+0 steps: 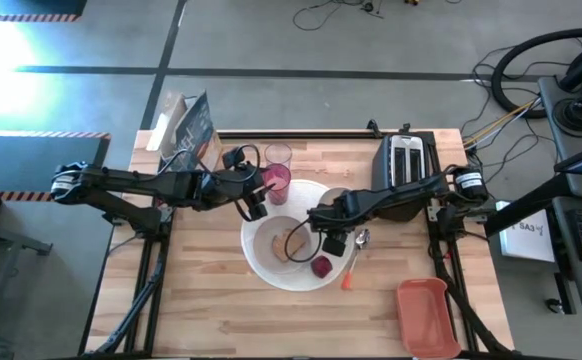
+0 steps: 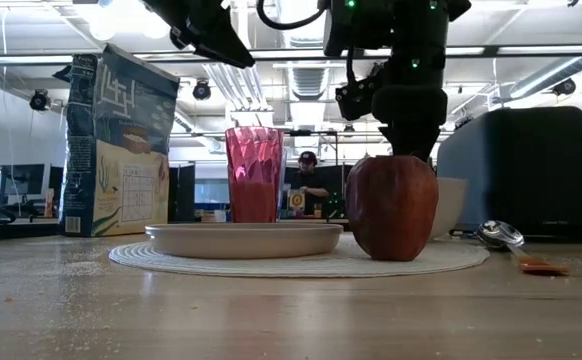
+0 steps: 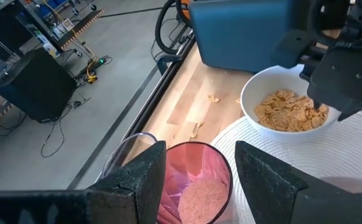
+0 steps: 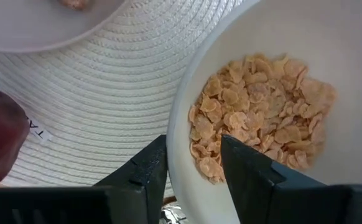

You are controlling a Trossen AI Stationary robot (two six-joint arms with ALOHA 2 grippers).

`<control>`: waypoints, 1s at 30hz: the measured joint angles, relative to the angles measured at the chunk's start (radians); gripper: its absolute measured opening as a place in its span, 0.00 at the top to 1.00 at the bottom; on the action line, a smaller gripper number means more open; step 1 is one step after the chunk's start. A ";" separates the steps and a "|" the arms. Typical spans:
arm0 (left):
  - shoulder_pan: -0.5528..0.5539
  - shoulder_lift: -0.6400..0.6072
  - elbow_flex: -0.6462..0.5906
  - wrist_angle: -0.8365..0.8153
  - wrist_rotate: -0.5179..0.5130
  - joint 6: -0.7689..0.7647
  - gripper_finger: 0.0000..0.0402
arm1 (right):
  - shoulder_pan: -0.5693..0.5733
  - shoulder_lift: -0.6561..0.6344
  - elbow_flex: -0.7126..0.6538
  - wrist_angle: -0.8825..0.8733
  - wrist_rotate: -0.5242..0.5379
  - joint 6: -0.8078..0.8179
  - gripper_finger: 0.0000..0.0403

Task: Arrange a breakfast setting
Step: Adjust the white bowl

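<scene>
Right gripper (image 4: pixel 193 171) at small white bowl (image 4: pixel 330 81); jaws parted astride rim.
Rim should be clamped squarely, bowl kept level; left gripper (image 3: pixel 196 177) held open above pink tumbler (image 3: pixel 196 193).

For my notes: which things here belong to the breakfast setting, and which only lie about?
Setting: placemat, plate, cereal bowl, pink tumbler, clear glass, spoon, apple, toast.

Lying about: toaster, cereal box, orange tray.

On the placemat sit the plate (image 1: pixel 289 243), bowl (image 4: pixel 305 74) and fruit (image 1: pixel 321 267).
</scene>
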 joint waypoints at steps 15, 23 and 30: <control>0.000 -0.128 0.000 0.000 0.000 -0.006 0.56 | -0.005 0.000 -0.001 0.030 -0.030 -0.074 0.93; 0.000 -0.195 0.000 -0.048 0.000 -0.006 0.56 | -0.006 0.000 -0.001 0.075 -0.061 -0.147 0.98; 0.000 -0.239 0.000 -0.060 0.000 -0.003 0.56 | -0.005 0.000 -0.001 0.121 -0.083 -0.230 0.98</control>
